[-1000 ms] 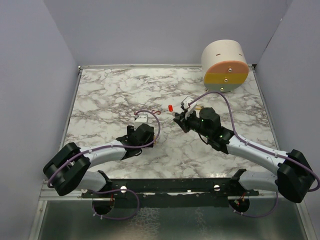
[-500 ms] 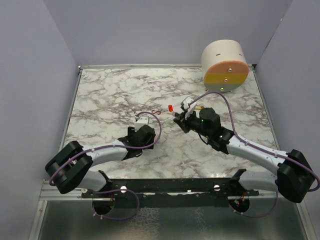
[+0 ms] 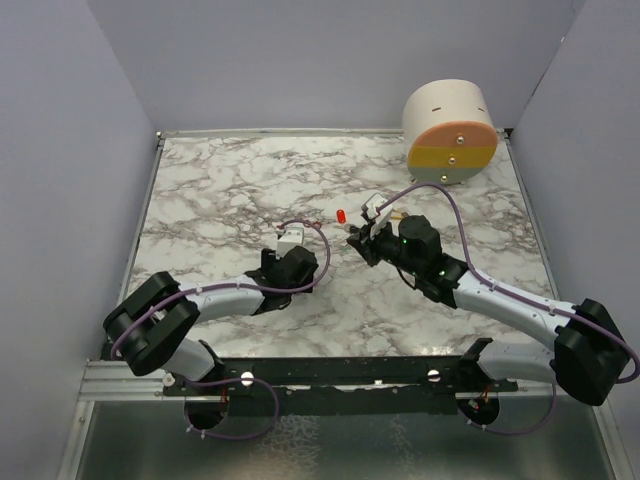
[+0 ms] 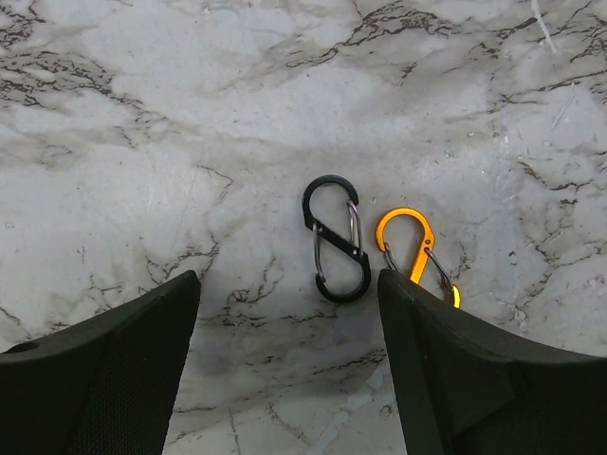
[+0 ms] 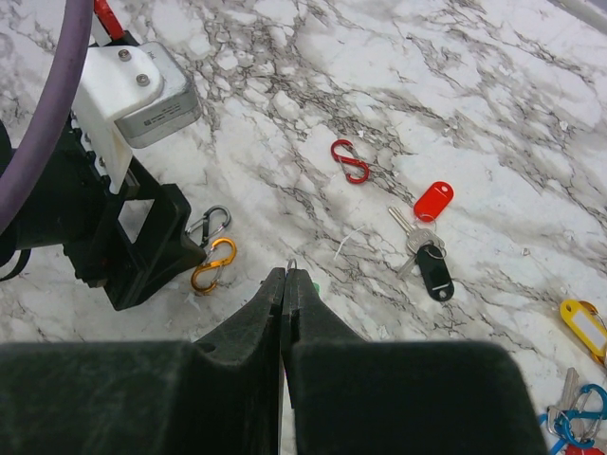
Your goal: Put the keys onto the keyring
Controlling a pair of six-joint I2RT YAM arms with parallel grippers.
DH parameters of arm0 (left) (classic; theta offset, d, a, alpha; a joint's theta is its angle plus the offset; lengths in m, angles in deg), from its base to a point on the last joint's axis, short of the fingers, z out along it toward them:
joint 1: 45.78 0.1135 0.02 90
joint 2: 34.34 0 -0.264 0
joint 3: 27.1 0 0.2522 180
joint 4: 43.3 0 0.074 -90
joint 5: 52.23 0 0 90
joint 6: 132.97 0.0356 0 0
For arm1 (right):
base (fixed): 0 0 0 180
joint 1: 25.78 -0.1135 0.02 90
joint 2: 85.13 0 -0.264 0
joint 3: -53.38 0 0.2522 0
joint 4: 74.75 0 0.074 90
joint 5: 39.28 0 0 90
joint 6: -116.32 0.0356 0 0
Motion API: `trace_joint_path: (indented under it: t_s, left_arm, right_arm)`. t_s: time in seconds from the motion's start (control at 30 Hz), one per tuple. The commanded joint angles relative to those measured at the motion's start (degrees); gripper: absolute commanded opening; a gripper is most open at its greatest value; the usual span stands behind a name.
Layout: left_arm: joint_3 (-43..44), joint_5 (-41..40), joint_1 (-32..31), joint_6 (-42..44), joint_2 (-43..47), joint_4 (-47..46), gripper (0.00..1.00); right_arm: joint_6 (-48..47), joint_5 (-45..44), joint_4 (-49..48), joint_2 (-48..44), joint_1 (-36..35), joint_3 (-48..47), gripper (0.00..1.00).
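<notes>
Left hand point(image 4: 289, 284) open, facing a black clip point(image 4: 336, 239) and orange clip point(image 4: 413, 254) on the surface point(image 4: 190, 114); right hand point(image 5: 286, 280) closed

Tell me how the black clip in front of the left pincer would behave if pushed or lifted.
The black clip lies flat and looks thin, so it would probably slide on the smooth marble table rather than roll. It looks stiff and light. Pushed sideways, it may bump the orange clip close beside it.
</notes>
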Motion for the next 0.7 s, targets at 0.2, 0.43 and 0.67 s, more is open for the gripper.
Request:
trace_joint_path:
  t_s: [0.2, 0.43, 0.67]
  left_arm:
    - [0.8, 0.6, -0.3, 0.0, -2.6, -0.9, 0.77]
    - [1.6, 0.6, -0.3, 0.0, -4.2, -1.6, 0.69]
    - [1.8, 0.8, -0.3, 0.2, -5.2, -2.2, 0.63]
  right_arm:
    - [0.1, 1.2, -1.1, 0.1, -0.4, 0.4, 0.01]
    - [0.2, 1.2, -1.0, 0.0, -0.4, 0.5, 0.01]
    - [0.2, 1.1, -0.9, -0.2, -0.4, 0.5, 0.01]
